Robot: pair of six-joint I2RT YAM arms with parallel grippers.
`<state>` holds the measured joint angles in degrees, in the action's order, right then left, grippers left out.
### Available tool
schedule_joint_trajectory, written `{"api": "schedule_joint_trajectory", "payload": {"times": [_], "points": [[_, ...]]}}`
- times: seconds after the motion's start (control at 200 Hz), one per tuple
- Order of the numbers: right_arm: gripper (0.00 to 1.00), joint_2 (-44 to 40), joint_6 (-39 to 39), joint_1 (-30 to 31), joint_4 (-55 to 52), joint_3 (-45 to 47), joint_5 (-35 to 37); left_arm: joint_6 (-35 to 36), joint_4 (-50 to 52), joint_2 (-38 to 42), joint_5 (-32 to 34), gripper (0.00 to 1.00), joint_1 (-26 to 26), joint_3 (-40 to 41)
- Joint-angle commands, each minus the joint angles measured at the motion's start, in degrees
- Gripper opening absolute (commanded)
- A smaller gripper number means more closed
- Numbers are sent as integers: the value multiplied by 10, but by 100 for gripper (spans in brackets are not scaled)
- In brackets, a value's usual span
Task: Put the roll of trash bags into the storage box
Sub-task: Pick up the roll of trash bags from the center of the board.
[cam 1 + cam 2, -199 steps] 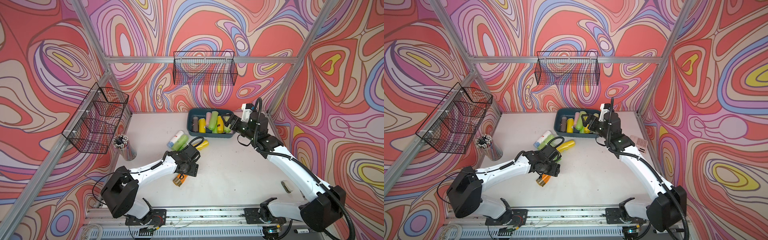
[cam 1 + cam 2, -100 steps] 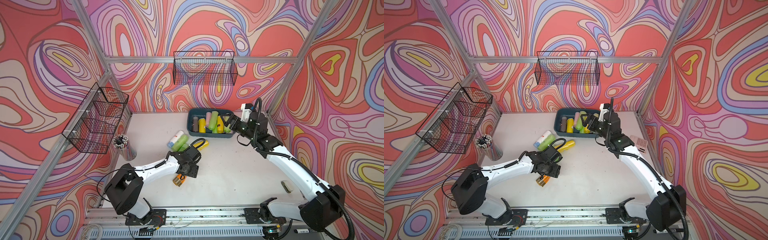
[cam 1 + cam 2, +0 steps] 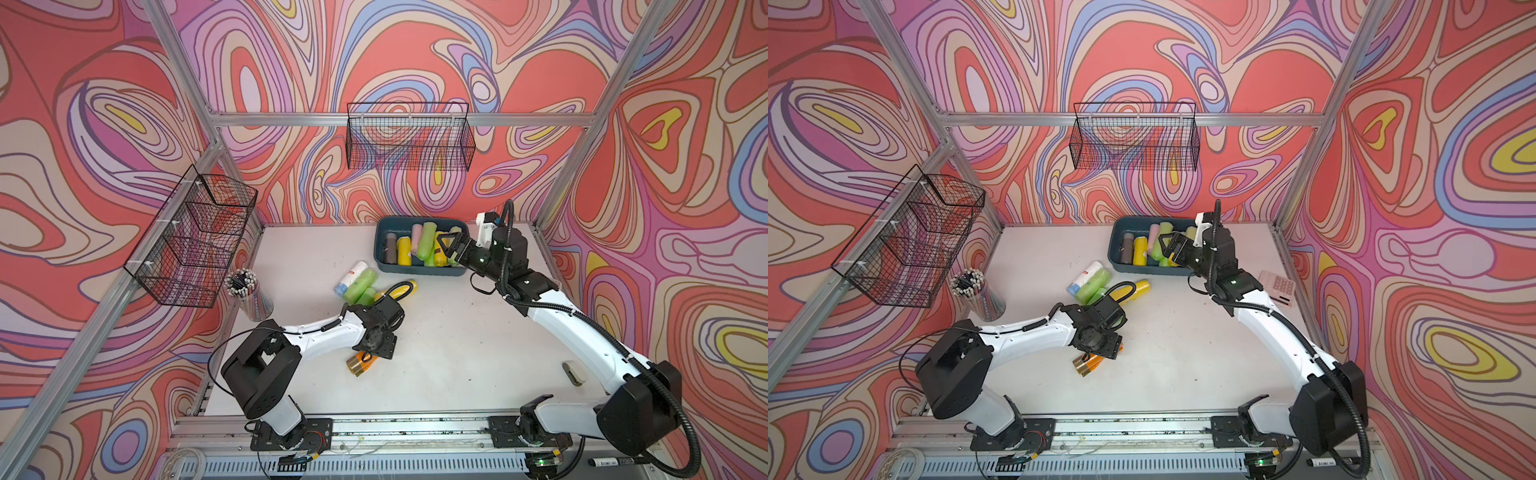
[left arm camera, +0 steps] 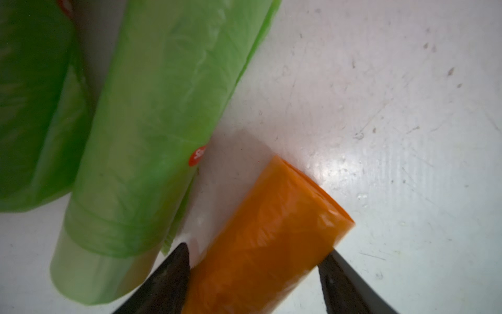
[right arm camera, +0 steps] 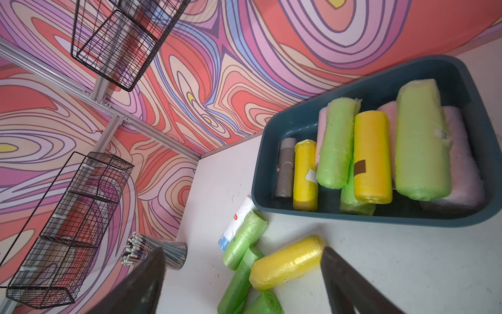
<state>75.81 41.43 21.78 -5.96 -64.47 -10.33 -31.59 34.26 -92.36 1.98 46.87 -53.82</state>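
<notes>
An orange roll of trash bags (image 3: 360,364) (image 3: 1087,365) lies on the white table in front of the left arm. In the left wrist view my left gripper (image 4: 256,248) straddles this roll (image 4: 271,231): one finger rests against its side, the other stands at its corner, and the roll still lies on the table. The teal storage box (image 3: 419,272) (image 3: 1144,271) (image 5: 353,217) stands at the back and holds several green, yellow, pink and grey rolls. My right gripper (image 3: 449,248) (image 5: 241,250) hovers open and empty over the box's right end.
Loose green rolls (image 3: 359,284), a white-and-blue roll (image 3: 352,275) and a yellow roll (image 3: 400,291) lie between the left gripper and the box. A pen cup (image 3: 248,293) stands at the left. Wire baskets (image 3: 195,237) (image 3: 409,141) hang on the walls. A pink calculator (image 3: 1277,286) lies at the right.
The left arm's elbow has swung slightly and its jaws have narrowed a little round the orange roll. The right arm has moved down slightly.
</notes>
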Motion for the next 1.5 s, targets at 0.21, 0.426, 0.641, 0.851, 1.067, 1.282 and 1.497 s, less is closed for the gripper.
{"api": "schedule_joint_trajectory", "payload": {"times": [0.21, 0.426, 0.641, 0.851, 1.067, 1.282, 1.497], "points": [[91, 7, 7, 3, 0, 17, -16, 10, -2, -37, 45, 65, 21, 0], [91, 5, 7, 3, -16, 23, -11, -7, -21, -48, 41, 44, 21, 2], [90, 2, 3, 3, -23, 42, -14, -10, -23, -56, 44, 33, 22, -10], [90, 1, -17, 3, -41, 77, -6, -17, -19, -38, 40, 31, 21, -29], [90, -16, -24, 3, -42, 111, -8, -22, -30, -14, 34, 30, 21, -57], [90, -32, -25, 3, -51, 128, -16, -23, -53, -9, 32, 28, 20, -82], [90, -57, -33, 2, -64, 147, -15, -12, -72, -10, 31, 28, 17, -109]]}}
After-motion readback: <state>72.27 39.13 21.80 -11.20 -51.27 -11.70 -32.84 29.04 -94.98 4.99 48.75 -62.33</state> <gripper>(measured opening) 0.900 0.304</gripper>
